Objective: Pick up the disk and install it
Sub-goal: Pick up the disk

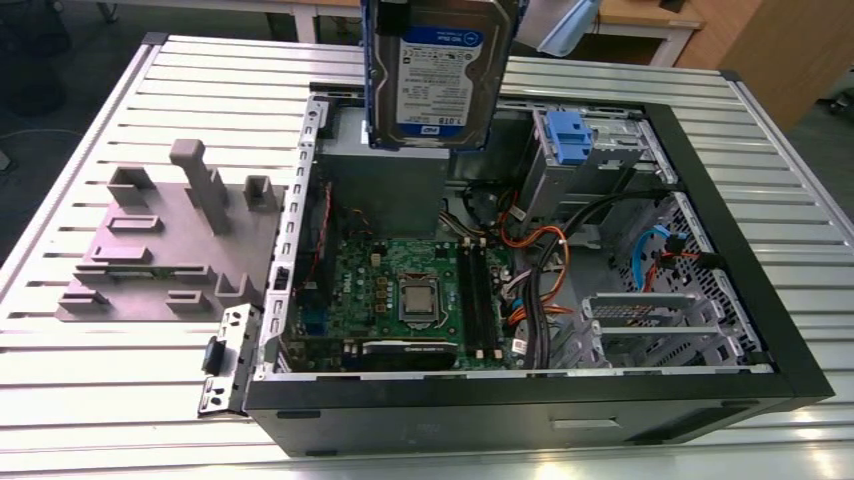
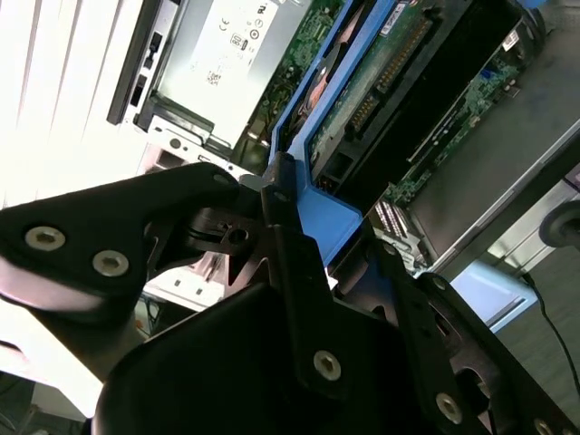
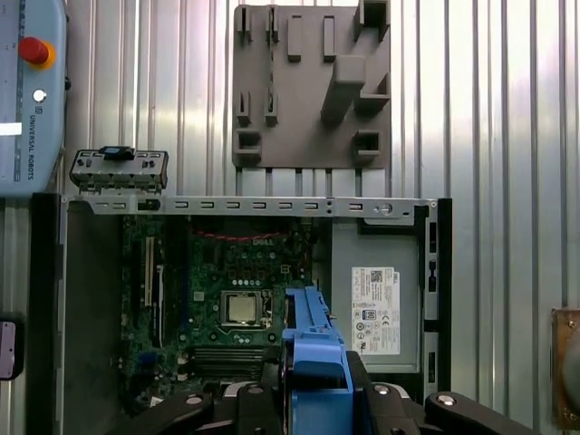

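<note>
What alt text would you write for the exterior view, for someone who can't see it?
A silver disk with a blue-and-white label hangs upright above an open computer case on a slatted metal table. A grey fixture sits at the exterior view's left.

The gripper (image 2: 313, 213) was matte black, built of broad flat link plates (image 2: 82, 245) with rounded ends, hinged to narrower bars (image 2: 299, 290). In both wrist views, round silver screw heads (image 2: 110, 263) (image 3: 445, 400) sat recessed in the plates, two on one link and single ones on others.
</note>
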Motion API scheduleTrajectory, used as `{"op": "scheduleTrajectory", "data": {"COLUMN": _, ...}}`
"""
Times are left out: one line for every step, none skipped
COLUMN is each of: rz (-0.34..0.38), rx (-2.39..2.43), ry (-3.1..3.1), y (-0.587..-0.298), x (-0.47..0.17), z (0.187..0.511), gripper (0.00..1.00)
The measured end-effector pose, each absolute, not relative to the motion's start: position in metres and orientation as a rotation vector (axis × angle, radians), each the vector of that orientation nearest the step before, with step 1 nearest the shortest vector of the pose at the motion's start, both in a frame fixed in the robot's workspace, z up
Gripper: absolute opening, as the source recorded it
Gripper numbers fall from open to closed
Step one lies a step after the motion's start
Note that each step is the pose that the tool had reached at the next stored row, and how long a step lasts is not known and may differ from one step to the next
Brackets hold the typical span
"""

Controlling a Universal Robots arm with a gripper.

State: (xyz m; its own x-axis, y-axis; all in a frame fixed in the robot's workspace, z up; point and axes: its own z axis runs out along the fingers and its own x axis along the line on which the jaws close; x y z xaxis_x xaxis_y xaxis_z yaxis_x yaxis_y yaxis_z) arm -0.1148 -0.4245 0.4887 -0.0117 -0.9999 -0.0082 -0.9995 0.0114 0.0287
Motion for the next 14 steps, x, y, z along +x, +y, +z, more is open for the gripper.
{"op": "scheduleTrajectory", "data": {"rz": -0.041, "rx": 2.198, "ry": -2.224, "y": -0.424, "x": -0.113, "z": 0.489, "gripper": 0.36}}
{"op": "scheduleTrajectory", "data": {"rz": -0.041, "rx": 2.198, "ry": -2.224, "y": -0.424, "x": -0.112, "z": 0.489, "gripper": 0.36}}
{"op": "scheduleTrajectory", "data": {"rz": -0.041, "rx": 2.198, "ry": -2.224, "y": -0.424, "x": -0.110, "z": 0.489, "gripper": 0.36}}
{"op": "scheduleTrajectory", "data": {"rz": -0.041, "rx": 2.198, "ry": -2.224, "y": -0.424, "x": -0.109, "z": 0.489, "gripper": 0.36}}
{"op": "scheduleTrajectory", "data": {"rz": -0.041, "rx": 2.198, "ry": -2.224, "y": -0.424, "x": -0.107, "z": 0.489, "gripper": 0.36}}
{"op": "scheduleTrajectory", "data": {"rz": -0.041, "rx": 2.198, "ry": -2.224, "y": -0.424, "x": -0.106, "z": 0.489, "gripper": 0.36}}
{"op": "scheduleTrajectory", "data": {"rz": -0.041, "rx": 2.198, "ry": -2.224, "y": -0.424, "x": -0.104, "z": 0.489, "gripper": 0.36}}
{"op": "scheduleTrajectory", "data": {"rz": -0.041, "rx": 2.198, "ry": -2.224, "y": -0.424, "x": -0.103, "z": 0.489, "gripper": 0.36}}
{"op": "scheduleTrajectory", "data": {"rz": -0.041, "rx": 2.198, "ry": -2.224, "y": -0.424, "x": -0.101, "z": 0.489, "gripper": 0.36}}
{"op": "scheduleTrajectory", "data": {"rz": -0.041, "rx": 2.198, "ry": -2.224, "y": -0.424, "x": -0.100, "z": 0.489, "gripper": 0.36}}
{"op": "scheduleTrajectory", "data": {"rz": -0.041, "rx": 2.198, "ry": -2.224, "y": -0.425, "x": -0.099, "z": 0.489, "gripper": 0.36}}
{"op": "scheduleTrajectory", "data": {"rz": -0.041, "rx": 2.198, "ry": -2.224, "y": -0.425, "x": -0.098, "z": 0.489, "gripper": 0.36}}
{"op": "scheduleTrajectory", "data": {"rz": -0.041, "rx": 2.198, "ry": -2.224, "y": -0.425, "x": -0.098, "z": 0.489, "gripper": 0.36}}
{"op": "scheduleTrajectory", "data": {"rz": -0.041, "rx": 2.198, "ry": -2.224, "y": -0.424, "x": -0.098, "z": 0.489, "gripper": 0.36}}
